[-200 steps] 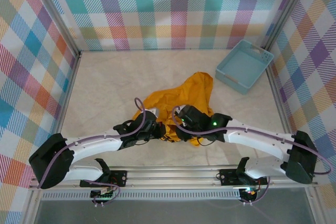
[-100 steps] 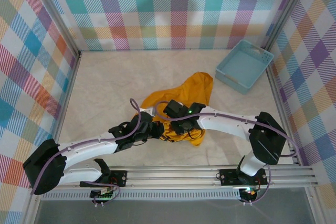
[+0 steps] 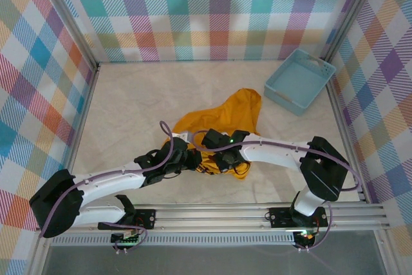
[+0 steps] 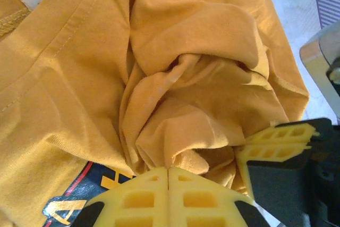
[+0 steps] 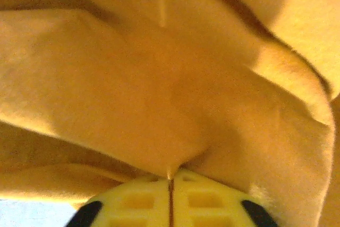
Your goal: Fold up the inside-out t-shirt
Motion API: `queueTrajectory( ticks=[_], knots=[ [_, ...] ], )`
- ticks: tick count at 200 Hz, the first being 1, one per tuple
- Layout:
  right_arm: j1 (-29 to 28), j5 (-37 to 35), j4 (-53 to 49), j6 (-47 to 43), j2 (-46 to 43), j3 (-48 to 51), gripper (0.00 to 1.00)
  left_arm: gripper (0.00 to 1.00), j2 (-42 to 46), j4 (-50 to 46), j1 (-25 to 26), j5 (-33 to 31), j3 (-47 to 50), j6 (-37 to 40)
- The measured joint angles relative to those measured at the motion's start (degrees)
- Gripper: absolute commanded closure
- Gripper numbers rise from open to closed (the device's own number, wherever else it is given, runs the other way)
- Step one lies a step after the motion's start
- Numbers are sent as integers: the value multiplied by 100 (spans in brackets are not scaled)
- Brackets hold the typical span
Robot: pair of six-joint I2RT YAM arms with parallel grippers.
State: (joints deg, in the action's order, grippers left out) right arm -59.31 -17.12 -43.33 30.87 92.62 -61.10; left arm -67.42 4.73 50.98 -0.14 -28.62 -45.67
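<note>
Left hand (image 4: 168, 173) and right hand (image 5: 171, 180) each pinch shut on folds of the shirt (image 3: 237, 113) bunched between them, likely to tug it open.

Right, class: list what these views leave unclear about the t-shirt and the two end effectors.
- Top view: t-shirt near edge, hidden under the left arm and right arm.
- Left wrist view: yellow lettering, cut off by the bottom edge and the left end effector; unreadable.
- Right wrist view: which part the right end effector pinches; cloth too close.
</note>
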Motion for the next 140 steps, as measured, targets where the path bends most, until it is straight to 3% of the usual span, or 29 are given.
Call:
queueTrajectory(
  ticks=[42,80,118,140],
  knots=[
    [-286,-52,223,-175,-999,284,100,100,0,-52,0,-179,-2,-76],
    [-562,-87,542,-343,-2157,1099,93,100,42,-170,2,-295,-2,-179],
    [-717,184,883,-332,-2428,1864,83,100,37,-269,39,-289,-2,-254],
    [-717,363,872,-310,-2430,2037,77,94,-33,-437,37,-293,-2,-225]
  ],
)
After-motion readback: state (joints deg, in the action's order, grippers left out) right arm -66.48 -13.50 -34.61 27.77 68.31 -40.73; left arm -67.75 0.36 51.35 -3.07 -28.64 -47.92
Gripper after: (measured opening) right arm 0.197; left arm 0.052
